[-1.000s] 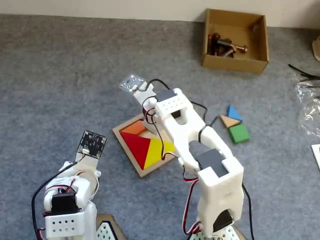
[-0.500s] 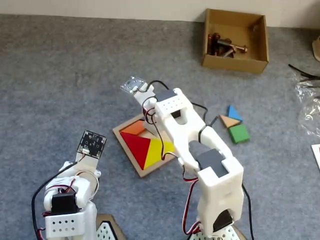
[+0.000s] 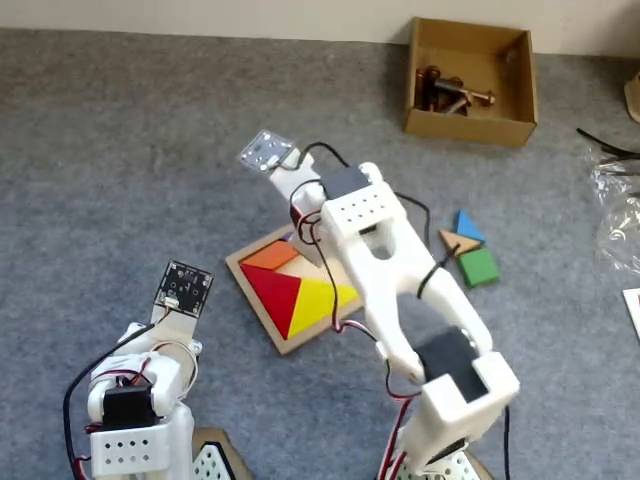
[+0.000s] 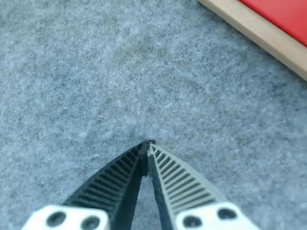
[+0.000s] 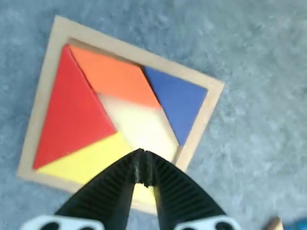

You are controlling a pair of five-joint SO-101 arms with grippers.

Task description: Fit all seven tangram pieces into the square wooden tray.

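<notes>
Two closed pincers: right pincer (image 5: 143, 168) over the tray (image 5: 134, 55), left pincer (image 4: 147, 145) over carpet (image 4: 96, 72)

White printed arms (image 3: 395, 272), black servos (image 3: 448, 355), red-black cables (image 3: 303, 228), ribbed dark jaws.

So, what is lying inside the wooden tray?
Inside the tray lie a red triangle, a yellow triangle, an orange piece and a blue piece, with a bare patch between. The right jaws hide part of the yellow one.

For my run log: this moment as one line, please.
tray: four pieces in | outside: green square, tan triangle, blue triangle | left gripper: shut, over carpet | right gripper: shut, over tray
</notes>
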